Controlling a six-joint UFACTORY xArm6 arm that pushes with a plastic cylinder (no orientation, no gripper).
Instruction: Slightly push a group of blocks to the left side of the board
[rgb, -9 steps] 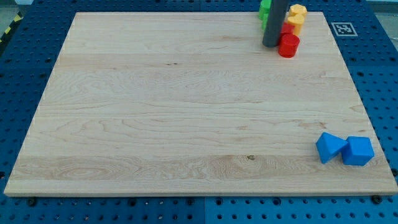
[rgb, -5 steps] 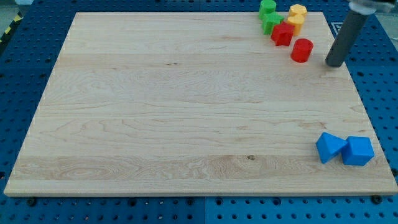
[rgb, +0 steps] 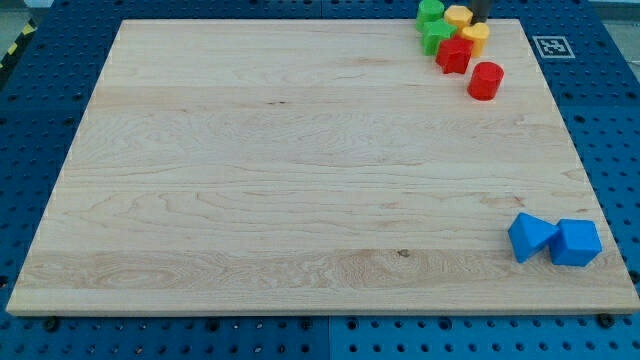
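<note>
A cluster of blocks sits at the board's top right corner: two green blocks (rgb: 431, 11) (rgb: 435, 36), two yellow blocks (rgb: 458, 15) (rgb: 475, 36), and a red block (rgb: 454, 54). A red cylinder (rgb: 485, 80) stands a little apart, below and to the right. Only the lower end of the dark rod shows at the view's top edge. My tip (rgb: 478, 22) is just right of the upper yellow block and above the lower yellow one, touching or nearly touching them.
Two blue blocks (rgb: 530, 236) (rgb: 576, 242) lie side by side near the board's bottom right corner. A black-and-white marker tag (rgb: 552, 46) sits off the board's top right edge. The wooden board (rgb: 300, 180) lies on a blue perforated table.
My tip moved from the right of the red cylinder up to the top edge beside the yellow blocks. The upper yellow block shifted left, toward the green blocks.
</note>
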